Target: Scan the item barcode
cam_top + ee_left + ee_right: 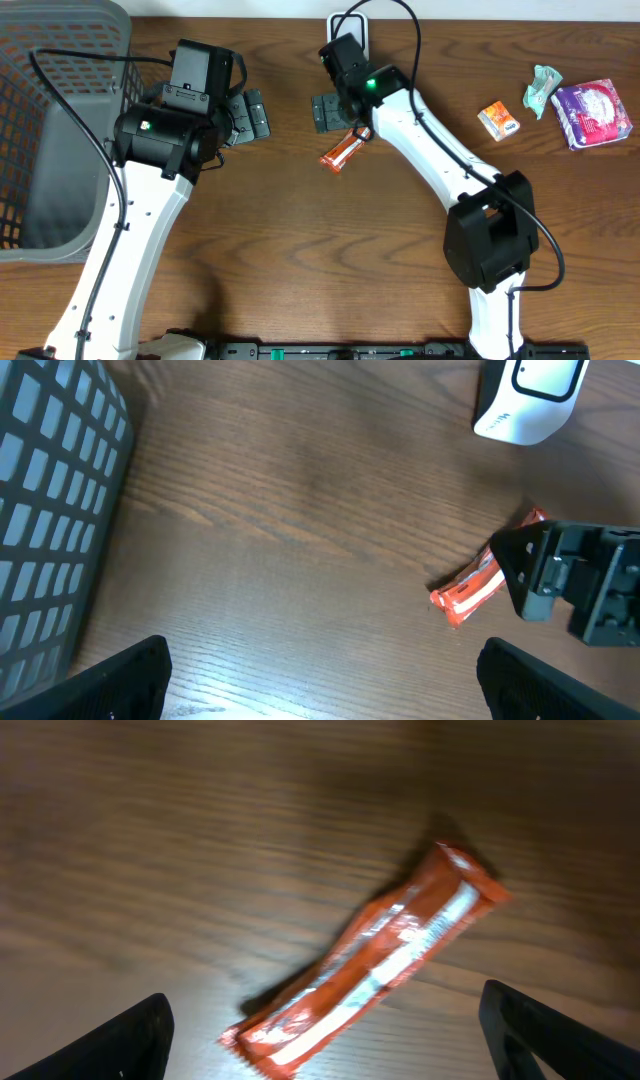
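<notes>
Bar position: orange bar [375,960] lies flat on the bare wood near the table's far middle, touching neither of my hands.
Right gripper [330,112]: fingers spread wide, nothing in them. It hangs over the bar, set a little toward the far edge.
Left gripper [250,115]: also spread wide and empty, off to the left of the bar.
Nearer arm: the right, clearly. In its wrist view the bar sits between the fingers.
Long axis: diagonal, from near-left end to far-right end in the overhead, slantwise to the line joining my right fingers.
Key relation: closing as I stand would catch the bar cornerwise. My judgement is to turn the wrist until the fingers face the long sides, then descend.
Scanner [350,28]: white unit at the far edge, just beyond my right gripper, so a short carry.
Barcode: not visible on the upper face; I cannot tell which side bears it.
</notes>
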Tool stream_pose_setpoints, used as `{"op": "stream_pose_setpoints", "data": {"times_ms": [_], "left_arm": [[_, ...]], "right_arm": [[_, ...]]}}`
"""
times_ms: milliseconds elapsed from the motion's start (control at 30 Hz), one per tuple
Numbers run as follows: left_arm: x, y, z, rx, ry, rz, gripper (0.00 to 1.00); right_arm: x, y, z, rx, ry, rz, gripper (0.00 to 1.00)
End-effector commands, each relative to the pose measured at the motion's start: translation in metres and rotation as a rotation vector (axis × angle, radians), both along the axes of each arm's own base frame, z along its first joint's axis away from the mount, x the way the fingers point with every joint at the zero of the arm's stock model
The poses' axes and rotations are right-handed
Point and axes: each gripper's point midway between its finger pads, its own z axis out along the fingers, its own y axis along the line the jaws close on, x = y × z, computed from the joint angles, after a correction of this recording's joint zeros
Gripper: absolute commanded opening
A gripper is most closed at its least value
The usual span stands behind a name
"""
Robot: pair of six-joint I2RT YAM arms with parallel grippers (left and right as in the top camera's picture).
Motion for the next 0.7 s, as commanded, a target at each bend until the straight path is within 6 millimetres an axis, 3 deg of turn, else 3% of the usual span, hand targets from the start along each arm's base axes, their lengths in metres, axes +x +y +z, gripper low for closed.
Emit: {"op": "stream_pose_setpoints", "data": {"times_ms": [0,433,667], "left_arm": [[0.001,0.003,0.006,0.007,-0.015,0.005,0.98],[0.001,0.003,0.006,0.007,-0.015,0.005,0.98],[0.001,0.003,0.006,0.007,-0.015,0.005,0.98]], "right_arm": [[0.004,-0.024,-0.023,-0.095,-0.012,-0.160,0.92],[-0.005,-0.026,-0.067,-0.094,0.084,-0.251,0.73],[-0.011,-0.028,-0.115,-0.119,0.151,-0.315,0.71]]}}
